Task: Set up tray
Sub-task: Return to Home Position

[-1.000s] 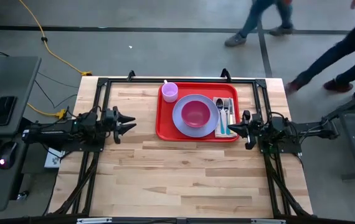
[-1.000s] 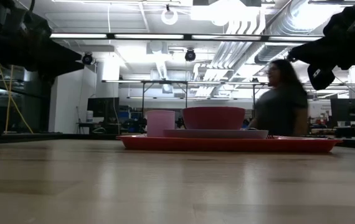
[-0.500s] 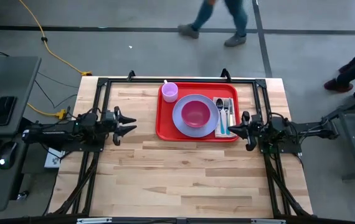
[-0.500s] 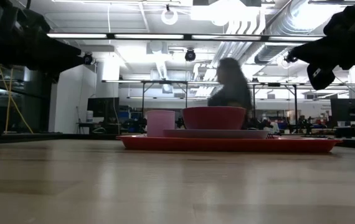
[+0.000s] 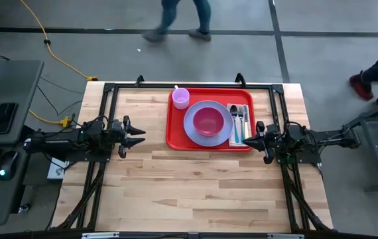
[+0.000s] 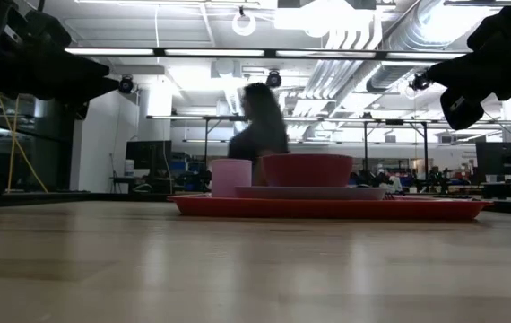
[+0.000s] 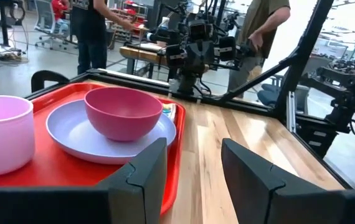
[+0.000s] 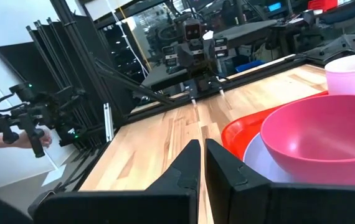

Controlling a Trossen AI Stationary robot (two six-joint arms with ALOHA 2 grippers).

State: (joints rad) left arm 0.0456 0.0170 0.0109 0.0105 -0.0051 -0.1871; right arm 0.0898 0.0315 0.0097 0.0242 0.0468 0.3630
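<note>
On the wooden worktop (image 5: 195, 192), between both pincers: red tray (image 5: 176, 137), just beside the right pincer (image 5: 252, 136) (fingers nearly together, empty), well apart from the left pincer (image 5: 136, 135) (partly open, gripping nothing). Inside: lavender plate (image 5: 190, 126) under pink bowl (image 5: 208, 121), pink cup (image 5: 181, 97), cutlery (image 5: 240, 119) on napkin (image 5: 235, 141), hidden in the low view.

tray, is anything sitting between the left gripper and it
Nothing visible does. Only bare table lies between the open, empty left gripper and the near rim of the tray. The right gripper waits shut beside the opposite edge.
</note>
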